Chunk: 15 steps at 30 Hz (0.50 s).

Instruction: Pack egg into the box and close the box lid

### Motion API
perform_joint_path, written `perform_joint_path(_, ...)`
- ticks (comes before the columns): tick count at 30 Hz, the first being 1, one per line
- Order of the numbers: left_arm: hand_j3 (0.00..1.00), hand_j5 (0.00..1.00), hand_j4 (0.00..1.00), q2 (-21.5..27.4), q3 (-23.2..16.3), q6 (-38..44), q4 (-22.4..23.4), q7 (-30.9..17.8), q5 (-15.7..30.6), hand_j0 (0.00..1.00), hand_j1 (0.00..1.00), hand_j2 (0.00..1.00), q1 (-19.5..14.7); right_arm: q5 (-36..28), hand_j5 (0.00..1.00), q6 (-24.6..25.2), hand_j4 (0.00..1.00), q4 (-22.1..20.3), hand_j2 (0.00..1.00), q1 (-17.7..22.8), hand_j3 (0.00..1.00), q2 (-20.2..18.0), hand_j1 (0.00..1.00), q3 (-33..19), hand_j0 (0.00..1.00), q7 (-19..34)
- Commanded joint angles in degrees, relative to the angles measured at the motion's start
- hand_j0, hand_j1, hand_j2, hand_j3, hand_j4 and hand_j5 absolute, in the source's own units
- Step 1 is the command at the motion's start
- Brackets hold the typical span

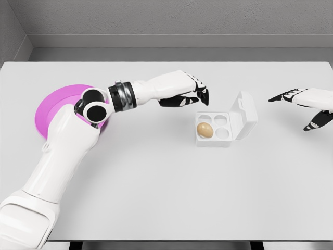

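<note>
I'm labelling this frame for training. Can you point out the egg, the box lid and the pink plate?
egg [205,130]: head view, middle of the shell.
box lid [245,111]: head view, inside face of the open lid.
pink plate [52,107]: head view, bare left part.

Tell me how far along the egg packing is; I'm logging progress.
Done: the egg sits in the front-left cup of the white egg box. In hand: nothing; the left hand hovers behind the box, empty, and the right hand is open off to the right. Left: the box lid stands open and needs closing.
</note>
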Motion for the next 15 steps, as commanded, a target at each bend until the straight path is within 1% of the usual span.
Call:
perform_joint_path(1, 0.48, 0.48, 0.48, 0.3, 0.1, 0.2, -1.0, 0.0, 0.7, 0.48, 0.48, 0.48, 0.1, -0.3, 1.00, 0.1, 1.00, -0.2, 1.00, 0.0, 1.00, -0.1, 1.00, 0.0, 1.00, 0.0)
perform_joint_path(3, 0.49, 0.49, 0.49, 0.9, 0.2, 0.2, -1.1, 0.0, 0.9, 0.49, 0.49, 0.49, 0.0, -0.3, 1.00, 0.1, 1.00, -0.4, 1.00, 0.2, 1.00, 0.0, 1.00, 0.0, 1.00, 0.0)
perform_joint_path(4, 0.55, 0.55, 0.55, 1.8, 0.4, 0.2, -2.6, 0.0, 1.0, 0.55, 0.55, 0.55, 0.1, -0.2, 1.00, 0.1, 1.00, -0.4, 1.00, 0.3, 1.00, 0.0, 1.00, 0.0, 1.00, 0.0)
perform_joint_path(5, 0.64, 0.64, 0.64, 3.8, 1.2, 0.2, -4.6, 0.0, 1.8, 0.64, 0.64, 0.64, 0.2, -0.2, 1.00, 0.1, 1.00, -0.5, 1.00, 0.4, 1.00, 0.0, 1.00, 0.1, 1.00, 0.0)
perform_joint_path(6, 1.00, 1.00, 1.00, 6.1, 2.7, 0.2, -4.9, 0.0, 5.1, 1.00, 1.00, 1.00, 0.2, -0.3, 1.00, 0.1, 1.00, -0.5, 1.00, 0.5, 1.00, 0.1, 1.00, 0.1, 1.00, 0.0)
perform_joint_path(7, 1.00, 1.00, 1.00, 11.5, 3.8, 0.2, -6.0, 0.0, 11.4, 1.00, 1.00, 1.00, 0.2, -0.3, 1.00, 0.1, 1.00, -0.6, 1.00, 0.6, 1.00, 0.1, 1.00, 0.1, 1.00, 0.0)
perform_joint_path(8, 1.00, 1.00, 1.00, 18.0, 3.4, 0.2, -6.7, 0.0, 19.1, 1.00, 1.00, 1.00, 0.3, -0.3, 1.00, 0.1, 1.00, -0.6, 1.00, 0.7, 1.00, 0.1, 1.00, 0.1, 1.00, 0.0)
perform_joint_path(9, 1.00, 1.00, 1.00, 24.1, 3.1, 0.2, -6.9, 0.0, 24.7, 1.00, 1.00, 1.00, 0.4, -0.2, 1.00, 0.1, 1.00, -0.8, 1.00, 1.0, 1.00, 0.0, 1.00, 0.1, 1.00, 0.0)
perform_joint_path(10, 1.00, 1.00, 1.00, 26.1, 3.0, 0.2, -6.9, 0.0, 25.8, 1.00, 1.00, 1.00, 0.8, -0.2, 1.00, 0.1, 1.00, -1.6, 1.00, 1.1, 1.00, 0.0, 1.00, 0.1, 1.00, 0.0)
perform_joint_path(11, 1.00, 1.00, 1.00, 28.4, 3.0, 0.2, -6.9, 0.0, 25.9, 1.00, 1.00, 1.00, 1.7, -0.2, 1.00, 0.1, 1.00, -2.3, 1.00, 1.2, 1.00, 0.0, 1.00, 0.2, 1.00, 0.0)
perform_joint_path(12, 1.00, 1.00, 1.00, 32.4, 1.7, 0.2, -6.7, 0.0, 25.8, 1.00, 1.00, 1.00, 2.3, -0.2, 1.00, 0.1, 1.00, -3.2, 1.00, 1.7, 1.00, 0.0, 1.00, 0.3, 1.00, 0.0)
perform_joint_path(13, 1.00, 1.00, 1.00, 33.2, -0.1, 0.2, -6.6, 0.0, 25.7, 1.00, 1.00, 1.00, 3.3, -0.3, 1.00, 0.1, 1.00, -4.3, 1.00, 2.0, 1.00, -0.1, 1.00, 0.3, 1.00, 0.0)
perform_joint_path(14, 1.00, 1.00, 1.00, 33.7, -0.6, 0.2, -6.2, 0.0, 25.2, 1.00, 1.00, 1.00, 3.5, -0.2, 1.00, 0.1, 1.00, -4.7, 1.00, 2.0, 1.00, -0.1, 1.00, 1.2, 1.00, 0.0)
perform_joint_path(15, 1.00, 1.00, 1.00, 36.1, -0.6, 0.2, -6.3, 0.0, 25.2, 1.00, 1.00, 1.00, 4.6, -0.2, 1.00, 0.1, 1.00, -5.0, 1.00, 2.1, 1.00, -0.2, 1.00, 1.7, 1.00, 0.0)
